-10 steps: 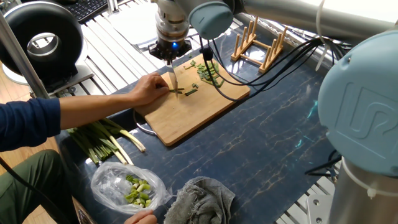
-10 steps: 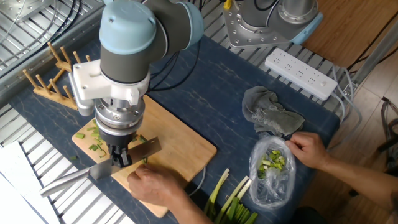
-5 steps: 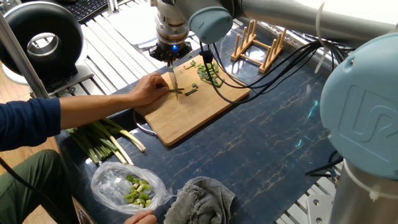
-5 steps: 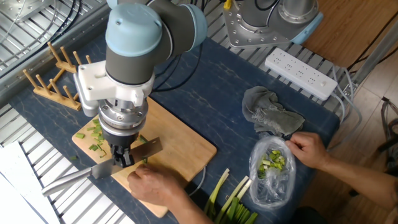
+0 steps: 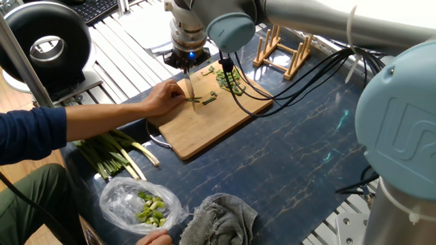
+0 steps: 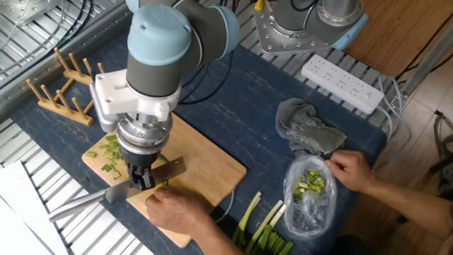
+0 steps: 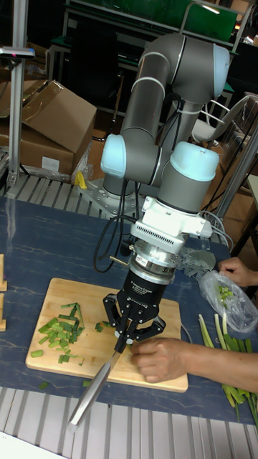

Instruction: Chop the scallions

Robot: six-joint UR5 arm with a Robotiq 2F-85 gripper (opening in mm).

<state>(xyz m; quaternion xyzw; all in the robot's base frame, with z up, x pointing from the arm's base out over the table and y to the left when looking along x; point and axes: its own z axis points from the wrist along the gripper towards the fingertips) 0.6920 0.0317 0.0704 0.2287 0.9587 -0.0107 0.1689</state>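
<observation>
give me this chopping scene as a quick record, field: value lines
gripper: gripper shut on knife, over the board
knife: knife blade down at the scallions beside the hand
scallions: scallions chopped bits piled at the board's far end, a few more at the blade
cutting board: cutting board wooden, on the dark blue table
person's hand: person's hand on the board, pressing close to the blade
thick stalk bundle: thick stalk bundle on the table off the board
plastic bag: plastic bag holds pale green chunks, beside a grey cloth
</observation>
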